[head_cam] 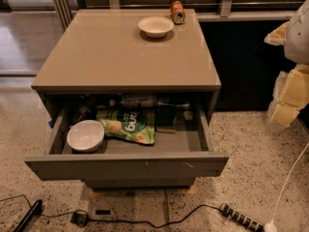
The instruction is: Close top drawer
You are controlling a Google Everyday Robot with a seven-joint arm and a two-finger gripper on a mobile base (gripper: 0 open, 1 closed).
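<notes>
Closing is all still to do: top drawer (pixel 126 167) stands pulled well out under the desk (pixel 111 57), bowl (pixel 85 135) and bag (pixel 128 124) showing inside. Off right, the gripper (pixel 288 93) hovers well apart from it; open or shut, I cannot tell.

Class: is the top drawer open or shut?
Open: the top drawer juts out, showing bowl and bag inside. The hand hangs right, apart.

Grey top drawer (pixel 126 167), green printed bag (pixel 128 124), speckled floor (pixel 251 144).
Pale yellow-and-white gripper (pixel 288 98) at the right edge; left of it a white bowl (pixel 85 135), beyond it a beige cabinet top (pixel 111 57) with an orange can (pixel 177 12).
</notes>
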